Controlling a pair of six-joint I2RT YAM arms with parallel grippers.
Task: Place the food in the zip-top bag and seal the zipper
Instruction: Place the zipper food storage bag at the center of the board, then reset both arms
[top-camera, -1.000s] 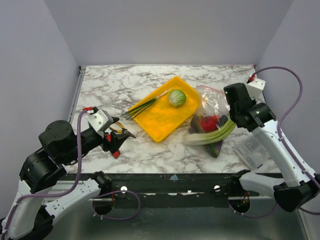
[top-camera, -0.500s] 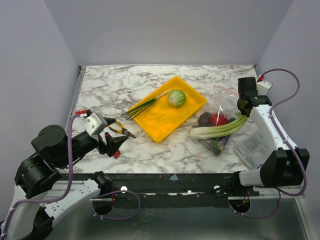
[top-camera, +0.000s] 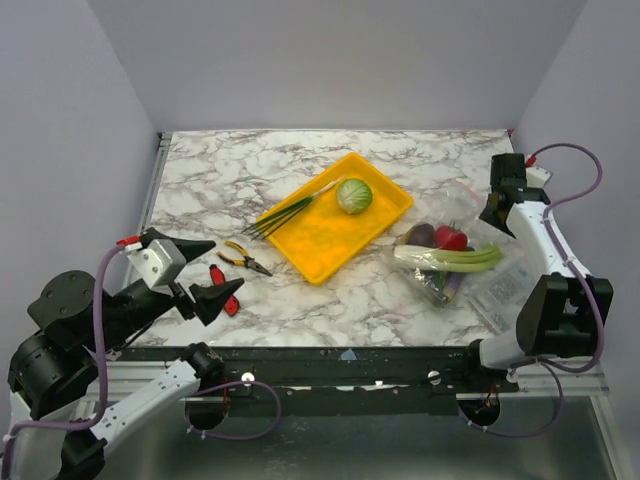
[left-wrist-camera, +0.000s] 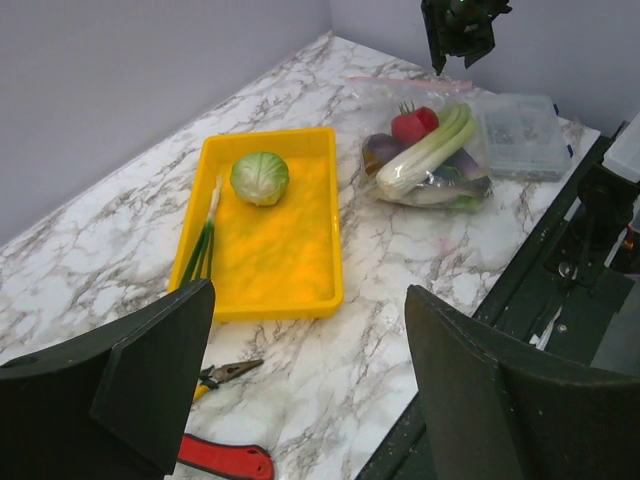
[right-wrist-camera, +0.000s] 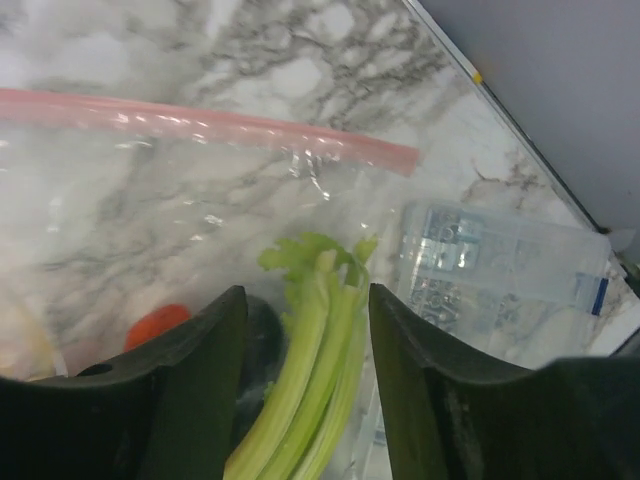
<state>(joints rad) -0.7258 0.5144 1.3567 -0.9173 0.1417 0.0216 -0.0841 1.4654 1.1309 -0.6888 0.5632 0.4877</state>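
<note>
The zip-top bag (top-camera: 455, 255) lies flat on the marble at the right. It holds a pale-green leek (top-camera: 450, 258), a red tomato (top-camera: 450, 238) and dark eggplants (top-camera: 418, 235). Its pink zipper (right-wrist-camera: 200, 125) runs across the far side of the bag. My right gripper (right-wrist-camera: 305, 295) hovers open over the leek (right-wrist-camera: 320, 370) with nothing between its fingers. A green cabbage (top-camera: 353, 195) and thin green onions (top-camera: 290, 212) rest in the yellow tray (top-camera: 318, 270). My left gripper (top-camera: 205, 270) stands wide open near the front left, empty, well short of the tray (left-wrist-camera: 270, 300).
Yellow-handled pliers (top-camera: 245, 258) and a red-handled tool (top-camera: 230, 303) lie just beside my left gripper. A smaller clear packet (top-camera: 505, 285) sits against the bag's right side near the table's front right edge. Walls close in the table at the back and sides.
My right gripper has opened and let go of the bag, which has settled flat and further right. My left arm has drawn back toward the near edge and opened wider.
</note>
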